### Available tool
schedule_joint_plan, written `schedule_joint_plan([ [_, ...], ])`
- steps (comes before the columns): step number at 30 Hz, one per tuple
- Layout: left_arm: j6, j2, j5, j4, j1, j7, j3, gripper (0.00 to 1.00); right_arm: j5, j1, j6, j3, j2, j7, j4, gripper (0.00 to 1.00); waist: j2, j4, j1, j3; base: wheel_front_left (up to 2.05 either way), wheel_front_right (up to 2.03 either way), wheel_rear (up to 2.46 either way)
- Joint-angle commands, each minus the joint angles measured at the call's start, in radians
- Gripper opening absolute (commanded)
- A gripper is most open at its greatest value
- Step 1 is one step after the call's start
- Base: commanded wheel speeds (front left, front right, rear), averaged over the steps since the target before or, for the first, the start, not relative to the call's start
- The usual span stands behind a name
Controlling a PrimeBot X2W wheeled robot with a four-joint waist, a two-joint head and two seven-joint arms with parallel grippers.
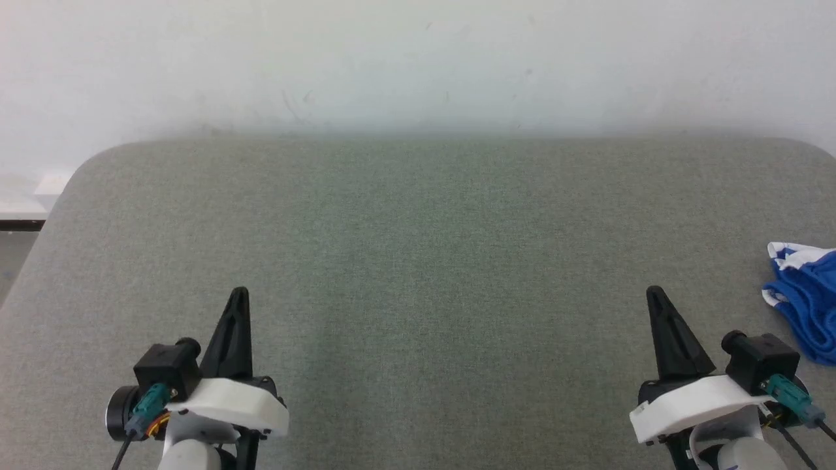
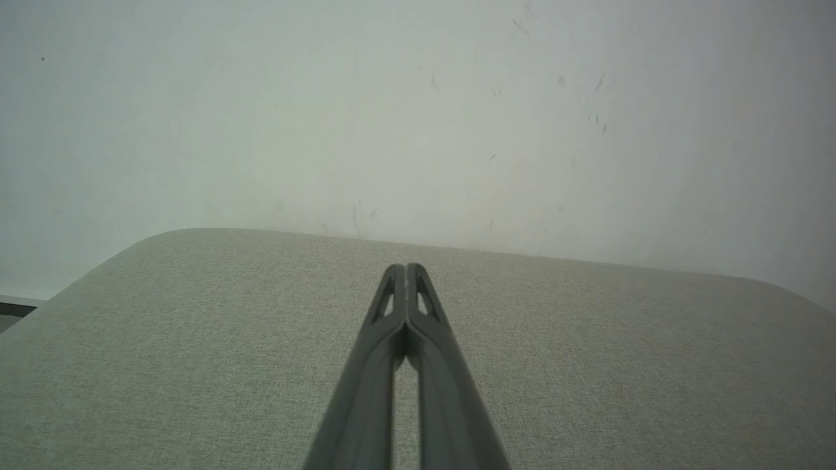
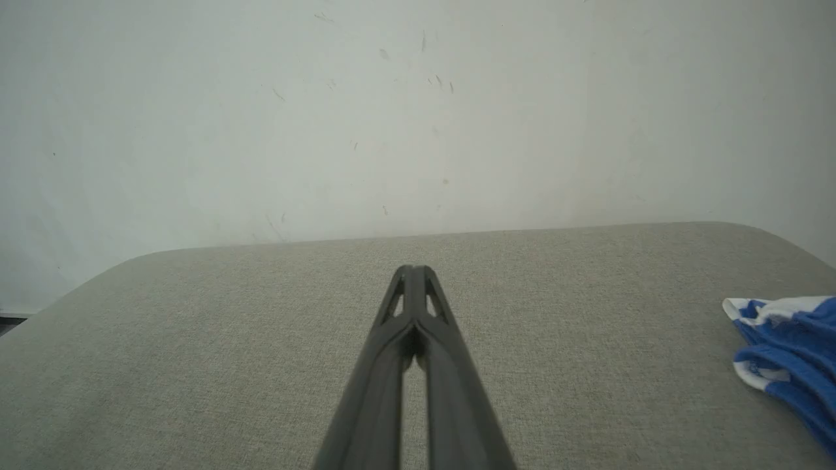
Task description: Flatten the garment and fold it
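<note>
The garment [image 1: 806, 303] lies crumpled at the far right edge of the grey table, bright blue with white trim, partly cut off by the picture's edge. The right wrist view also catches the garment [image 3: 790, 346] at its right side. My right gripper [image 1: 655, 295] hovers low at the front right, shut with nothing in it, a short way left of the garment. My left gripper [image 1: 239, 295] is at the front left, shut and holding nothing, far from the garment. Both fingertip pairs touch in the wrist views: left gripper [image 2: 406, 269], right gripper [image 3: 413, 270].
The grey fabric-covered table [image 1: 418, 241] has rounded far corners and stands against a white wall [image 1: 418, 59]. Its left edge drops off beside a pale skirting strip [image 1: 26, 202].
</note>
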Motion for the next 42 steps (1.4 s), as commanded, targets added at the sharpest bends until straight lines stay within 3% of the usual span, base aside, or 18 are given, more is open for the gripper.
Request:
schedule_joint_plan([
  [1, 0.004, 0.0, 0.006, -0.007, 0.004, 0.004, -0.002, 0.0, -0.005, 0.002, 0.0, 0.0, 0.0, 0.006, -0.006, 0.0, 0.0, -0.001, 0.0, 0.0, 0.0, 0.0, 0.0],
  [42, 0.035, -0.002, 0.056, -0.088, 0.036, 0.088, -0.021, 0.0, -0.076, 0.017, 0.0, -0.001, 0.001, 0.09, -0.079, 0.0, 0.0, -0.026, 0.0, 0.004, 0.0, 0.0, 0.0],
])
